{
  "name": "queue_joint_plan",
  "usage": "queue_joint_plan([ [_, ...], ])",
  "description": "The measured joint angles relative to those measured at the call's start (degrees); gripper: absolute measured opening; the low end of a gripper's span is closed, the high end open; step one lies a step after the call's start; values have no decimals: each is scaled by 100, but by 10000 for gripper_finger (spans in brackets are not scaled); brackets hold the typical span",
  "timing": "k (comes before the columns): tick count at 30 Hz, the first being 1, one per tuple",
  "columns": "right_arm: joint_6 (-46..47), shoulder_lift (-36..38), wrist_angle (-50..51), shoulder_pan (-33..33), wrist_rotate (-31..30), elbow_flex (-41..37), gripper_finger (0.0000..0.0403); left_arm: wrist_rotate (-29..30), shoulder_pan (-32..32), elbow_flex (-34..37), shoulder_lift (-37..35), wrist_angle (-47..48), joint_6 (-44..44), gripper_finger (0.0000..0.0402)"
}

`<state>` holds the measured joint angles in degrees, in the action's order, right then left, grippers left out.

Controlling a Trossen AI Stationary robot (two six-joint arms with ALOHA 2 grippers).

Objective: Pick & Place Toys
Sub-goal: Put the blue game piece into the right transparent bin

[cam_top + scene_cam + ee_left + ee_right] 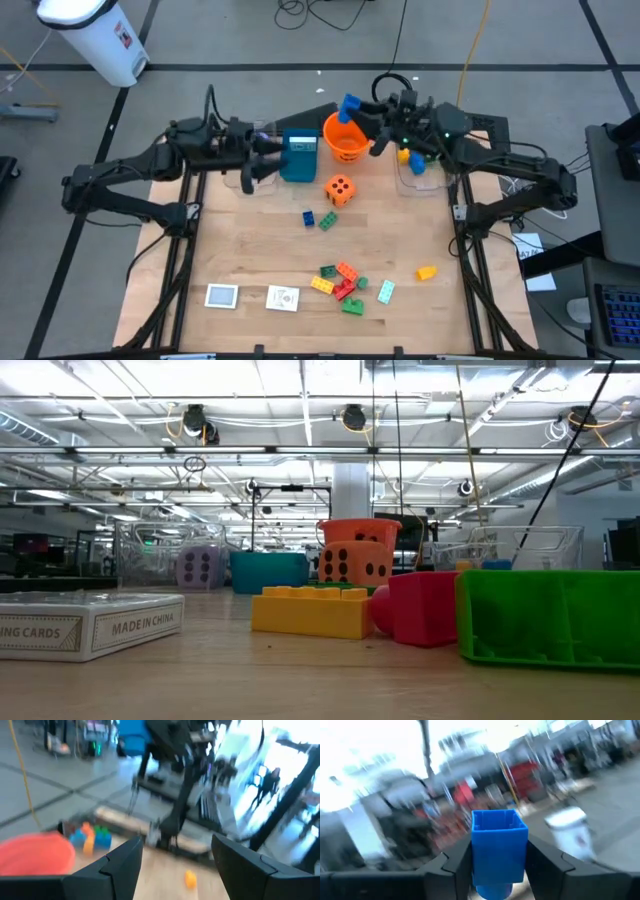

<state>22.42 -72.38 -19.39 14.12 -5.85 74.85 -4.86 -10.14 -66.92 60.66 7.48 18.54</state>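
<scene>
From above: wooden table (250, 250), grey floor around it. The right gripper (356, 107) pinches a blue brick (350, 103) over the orange bucket (345, 140) at twelve o'clock. The left gripper (248, 172), fingers spread and empty, hangs over a clear bin (238, 182) beside the teal box (299, 157). Orange die (340, 190) sits centre; a brick pile (340, 285) and two white cards (252, 296) lie toward six.

Low view: a lit workshop hall, a purple die (200, 567) inside the clear bin.

Right wrist: blue brick clamped between the fingers (547, 862).
</scene>
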Motion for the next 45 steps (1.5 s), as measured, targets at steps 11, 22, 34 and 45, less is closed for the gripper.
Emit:
queue_joint_plan([
  [11,242,-1215,-3080,-508,1,-7,147,-384,-266,2,757,-2251,647,246],
  [22,217,-1482,-3824,-680,-182,-7,148,-426,-266,2,1055,-3125,488,246],
  [34,239,-1482,-3780,-674,-182,-9,148,-365,-266,0,1390,-3700,255,246],
  [45,242,-1481,-3638,-674,-182,-11,148,-267,-378,0,1429,-3863,285,246],
])
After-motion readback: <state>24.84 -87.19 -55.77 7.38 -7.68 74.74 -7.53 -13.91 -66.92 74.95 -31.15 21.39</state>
